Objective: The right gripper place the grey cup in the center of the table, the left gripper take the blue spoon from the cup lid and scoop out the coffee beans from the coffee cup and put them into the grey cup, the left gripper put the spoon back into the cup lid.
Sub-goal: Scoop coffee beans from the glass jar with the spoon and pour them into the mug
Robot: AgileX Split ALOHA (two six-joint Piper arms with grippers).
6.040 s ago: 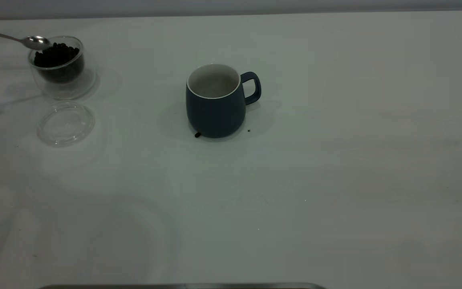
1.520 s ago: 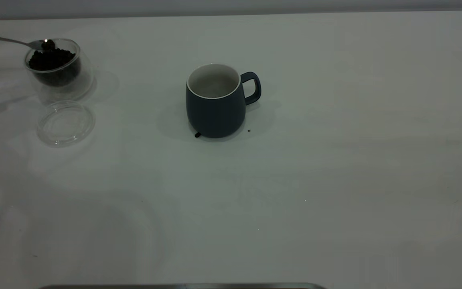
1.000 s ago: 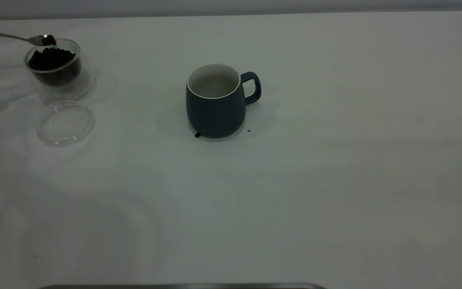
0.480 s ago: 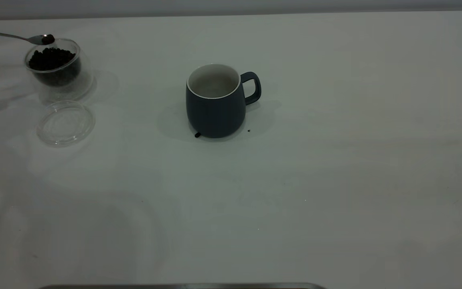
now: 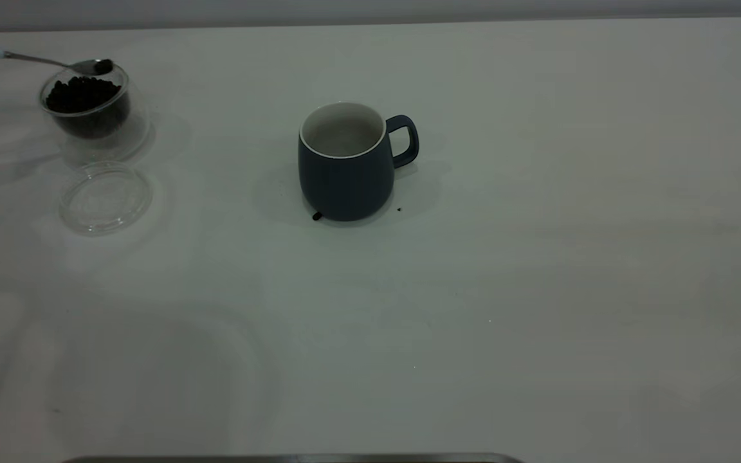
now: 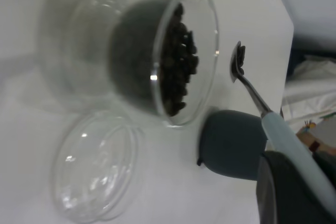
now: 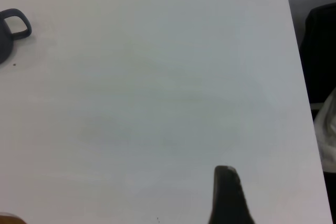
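A: We are holding the blue spoon [image 5: 42, 61] by its pale handle, the left gripper's [image 6: 294, 192] jaws pinching it, and its bowl is hovering over the far rim of the coffee cup [image 5: 91, 109] with only a bean or two in it.

B: That is what we are worrying about. The load is sitting right at the tip of the bowl, so any tilt or jerk on the way across the surface [image 5: 538, 257] could be rolling it off.

A: And the grey cup [image 5: 345, 164] is standing well apart, out in the middle, so we are facing a long carry. One stray bean [image 5: 317, 217] is already lying at its foot.

B: The coffee beans [image 6: 176, 66] in the glass are heaped high, too, so dipping the spoon low near the rim could be knocking some out. The cup lid [image 5: 105, 197] is sitting empty just beside the glass.

A: The right gripper [image 7: 227, 195] is resting apart from everything; we cannot tell how its jaws are standing.
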